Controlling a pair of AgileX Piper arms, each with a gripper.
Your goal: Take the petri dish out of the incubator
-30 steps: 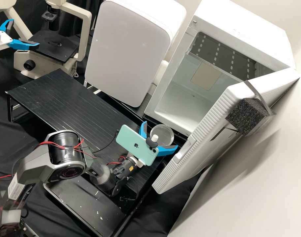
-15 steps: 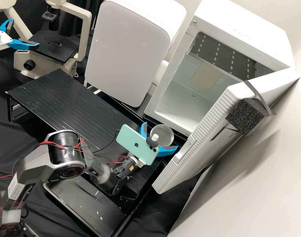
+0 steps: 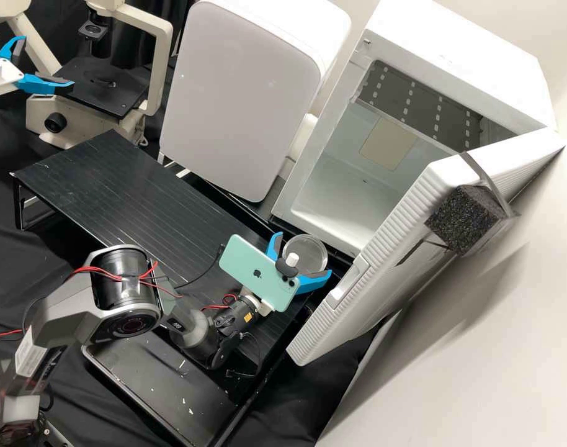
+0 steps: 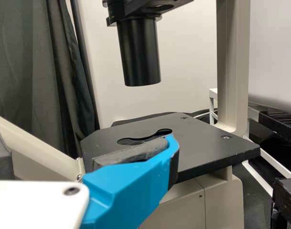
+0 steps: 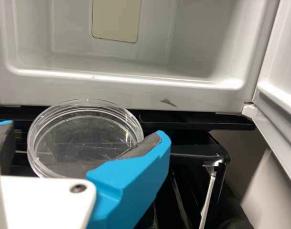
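Observation:
The clear round petri dish [image 3: 309, 248] lies outside the white incubator [image 3: 414, 46], just in front of its lower front edge. My right gripper [image 3: 304, 254] is around the dish, fingers apart on either side. In the right wrist view the dish [image 5: 83, 143] is low before the incubator's opening, and my right gripper [image 5: 84, 135] has one finger overlapping its rim, while a gap shows beside the other; contact cannot be told. My left gripper [image 3: 48, 61] stands open by the microscope stage; in the left wrist view this gripper [image 4: 83, 145] holds nothing.
The incubator door [image 3: 383, 248] stands open to the right, with a black foam block [image 3: 463, 220] on it. A second white box [image 3: 240, 99] is to the left. The long black rack [image 3: 128, 192] runs below; the microscope [image 3: 103, 84] stands at the back left.
My right gripper's two fingers have come closer together around the dish. The dish, the right arm and the left gripper look unmoved.

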